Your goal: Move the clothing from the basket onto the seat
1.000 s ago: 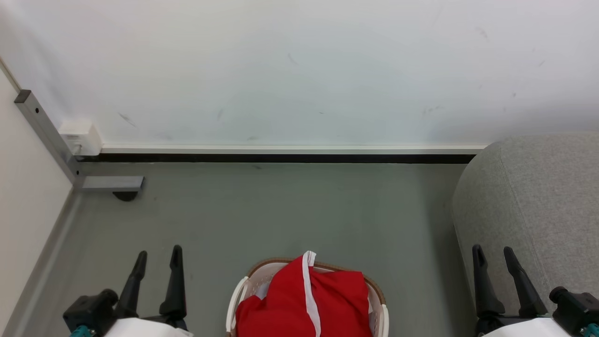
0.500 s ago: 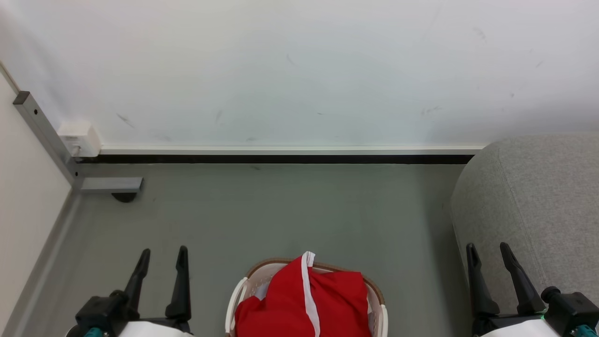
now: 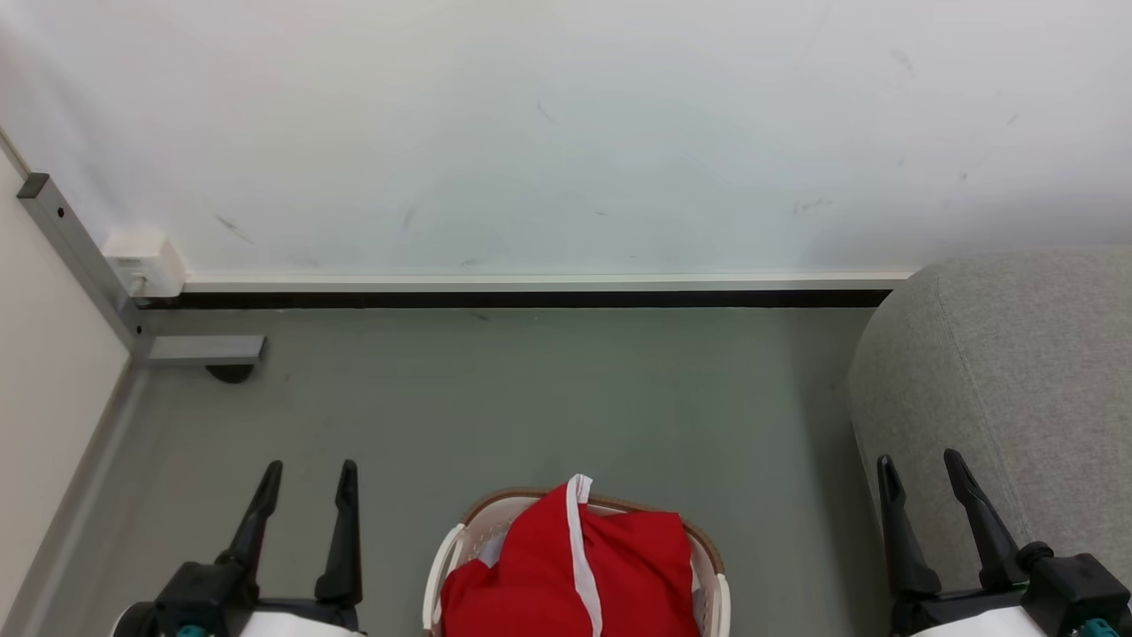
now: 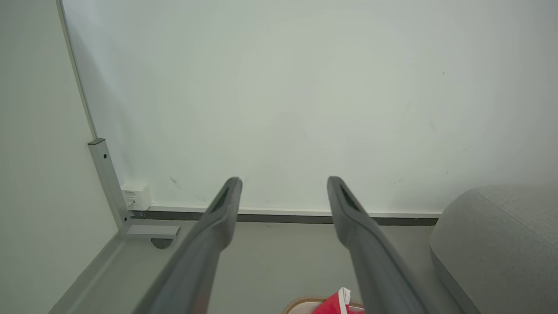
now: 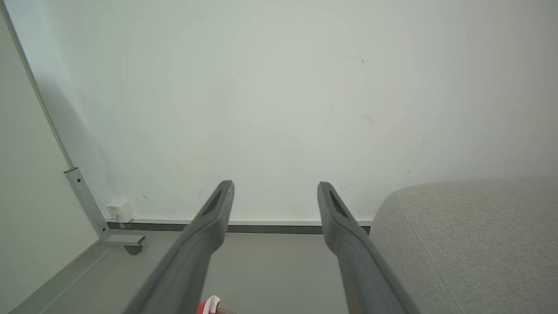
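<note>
Edging inward, our left gripper (image 3: 309, 464) and right gripper (image 3: 918, 458) stand wide and empty, ready to grasp the red clothing (image 3: 548, 575) heaped in the basket (image 3: 442, 562) at six o'clock; the seat (image 3: 999, 372) waits at three.

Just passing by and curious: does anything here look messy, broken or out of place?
Nothing much. The red clothing is heaped above the rim of the basket, its white stripe poking up, but none has spilled onto the floor. The wall has faint scuffs.
</note>
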Tool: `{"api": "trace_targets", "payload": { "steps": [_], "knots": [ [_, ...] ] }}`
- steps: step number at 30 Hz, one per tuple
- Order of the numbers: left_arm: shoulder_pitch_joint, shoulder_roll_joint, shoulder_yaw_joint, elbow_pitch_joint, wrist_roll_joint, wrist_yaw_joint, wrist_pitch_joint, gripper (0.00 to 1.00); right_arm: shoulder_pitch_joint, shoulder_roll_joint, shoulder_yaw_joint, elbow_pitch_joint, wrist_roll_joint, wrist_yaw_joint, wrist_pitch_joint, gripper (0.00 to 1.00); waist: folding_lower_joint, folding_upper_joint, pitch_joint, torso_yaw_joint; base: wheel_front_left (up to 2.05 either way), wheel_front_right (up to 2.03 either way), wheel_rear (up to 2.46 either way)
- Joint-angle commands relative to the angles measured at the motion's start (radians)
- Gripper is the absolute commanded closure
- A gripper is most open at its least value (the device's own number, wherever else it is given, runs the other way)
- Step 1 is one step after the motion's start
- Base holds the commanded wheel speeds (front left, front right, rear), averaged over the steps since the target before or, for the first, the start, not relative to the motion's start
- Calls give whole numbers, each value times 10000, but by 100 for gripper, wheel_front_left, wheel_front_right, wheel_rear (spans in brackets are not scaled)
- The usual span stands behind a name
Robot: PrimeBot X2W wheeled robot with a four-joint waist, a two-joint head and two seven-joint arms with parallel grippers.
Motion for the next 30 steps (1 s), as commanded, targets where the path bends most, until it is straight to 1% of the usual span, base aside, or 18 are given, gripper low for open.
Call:
{"api": "trace_targets", "payload": {
  "steps": [1, 10, 28, 29, 30],
  "knots": [
    [100, 45, 23, -101, 316, 48, -100, 0, 136, -87, -23, -59, -247, -19, -114, 0, 0, 0, 0, -15, 0, 0, 0],
    [132, -10, 79, -193, 900, 26, -264, 0, 157, -89, 60, -119, -713, -21, -271, 0, 0, 0, 1, -134, 0, 0, 0],
    [94, -130, 251, -140, 774, -59, -243, 0, -30, -85, 163, -143, -448, -21, -264, 0, 0, 0, 104, -335, 0, 0, 0],
    [77, -138, 269, -163, 737, -56, -243, 0, -64, -85, 138, -160, -401, -21, -264, 0, 0, 0, 157, -377, 0, 0, 0],
    [38, -147, 274, -182, 705, -71, -243, 0, -85, -85, 92, -172, -4, -21, -264, 0, 0, 0, 225, -417, 0, 0, 0]
  ]
}}
